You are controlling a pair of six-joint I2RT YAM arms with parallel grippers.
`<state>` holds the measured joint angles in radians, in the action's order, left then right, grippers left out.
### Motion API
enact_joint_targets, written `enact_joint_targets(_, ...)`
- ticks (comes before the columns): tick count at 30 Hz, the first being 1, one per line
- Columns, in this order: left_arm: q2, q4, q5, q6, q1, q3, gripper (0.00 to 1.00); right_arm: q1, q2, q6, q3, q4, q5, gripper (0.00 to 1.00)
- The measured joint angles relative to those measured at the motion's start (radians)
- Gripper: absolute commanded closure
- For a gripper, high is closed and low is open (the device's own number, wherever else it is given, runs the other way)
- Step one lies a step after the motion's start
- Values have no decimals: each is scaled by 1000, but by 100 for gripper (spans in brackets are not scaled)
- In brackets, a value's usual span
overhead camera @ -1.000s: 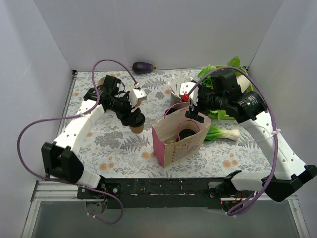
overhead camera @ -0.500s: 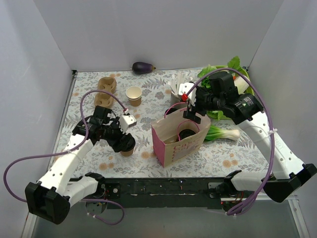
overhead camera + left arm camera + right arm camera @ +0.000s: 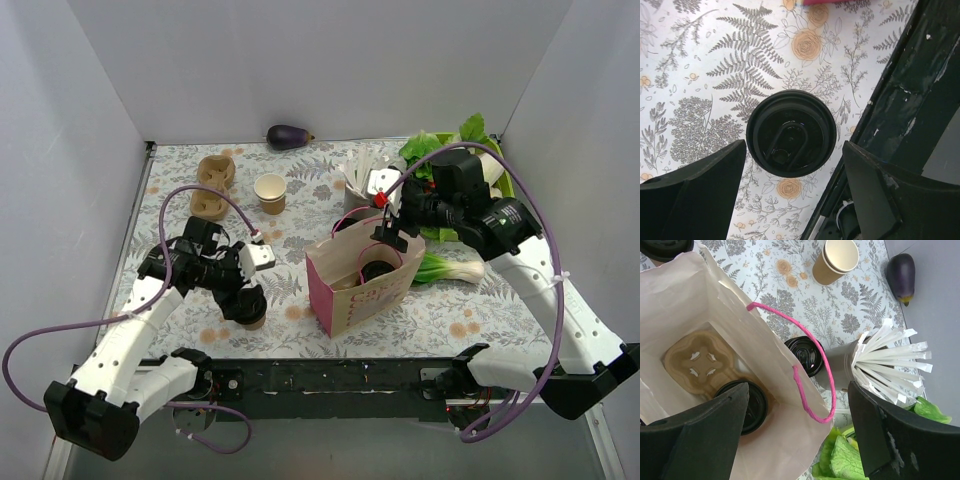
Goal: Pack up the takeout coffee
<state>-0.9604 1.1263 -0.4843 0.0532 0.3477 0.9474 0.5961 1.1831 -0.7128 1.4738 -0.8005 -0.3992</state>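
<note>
Left hand: spread wide over the coffee cup, fingers either side, not touching. Lined up for a grab, I'd guess.
Right hand: also wide, holding nothing, at the bag mouth; maybe keeping it open.
Cup spot: upright on the bench, 8 o'clock of the bag.
Cup look: brown paper, glossy black lid.

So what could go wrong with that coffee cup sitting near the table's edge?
The lidded coffee cup stands close to the black front rail, inside the open left gripper. A bump from a finger might tip it or push it off. Later, the pink handle of the paper bag could snag it going in.
</note>
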Motion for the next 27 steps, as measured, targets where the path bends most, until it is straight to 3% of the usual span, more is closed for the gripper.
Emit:
enact_joint_targets(7,-36,92,-25,89,1,43,15,0,-12,5,-18,6,0,13)
enact_joint_targets(14,-28,185,-34,312,5,91,8,0,-33,6,-33,17,-1,13)
enact_joint_targets(20,-57,208,-26,515,28,91,7,0,-38,10,-50,17,-3,13)
enact_joint_targets(27,-222,209,-18,639,32,109,10,0,-63,10,-69,16,1,12)
